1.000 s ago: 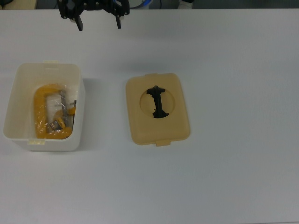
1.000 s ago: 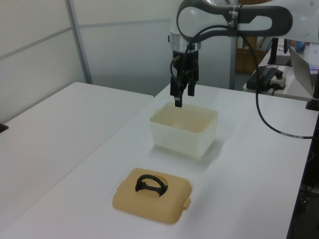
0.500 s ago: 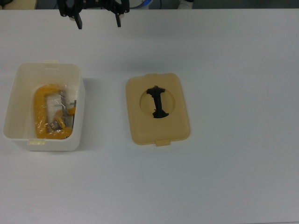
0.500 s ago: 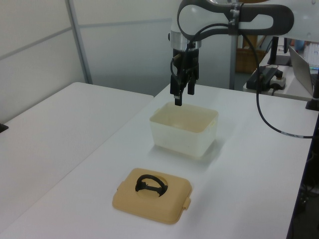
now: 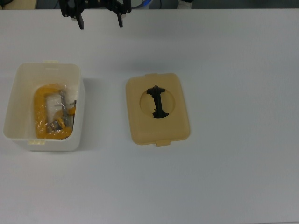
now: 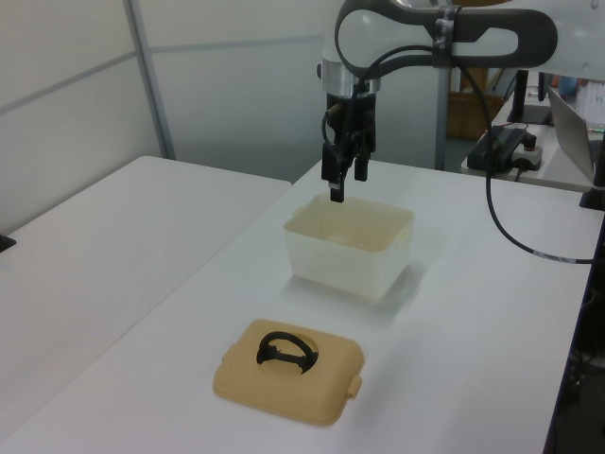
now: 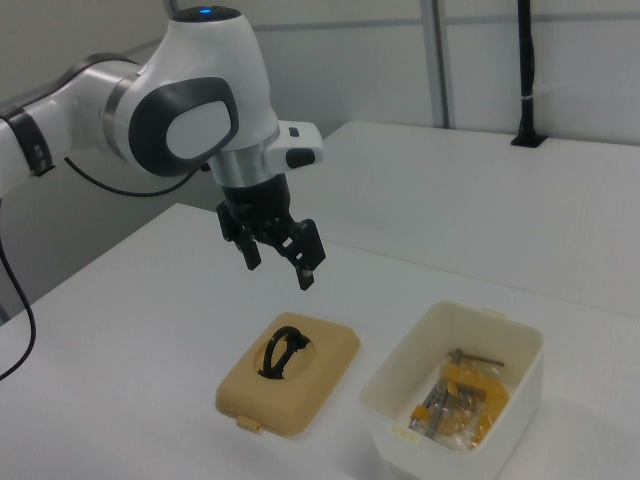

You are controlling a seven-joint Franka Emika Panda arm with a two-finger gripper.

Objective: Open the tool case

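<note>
On the white table the tool case stands open at the top view's left, its tan lid lying apart to its right, while the claw hangs above, spread wide and empty.

One tub, one lid, one clamp.

light: bright, even, overhead | shadows: soft, faint | glare: none | focus: slightly soft throughout
</note>
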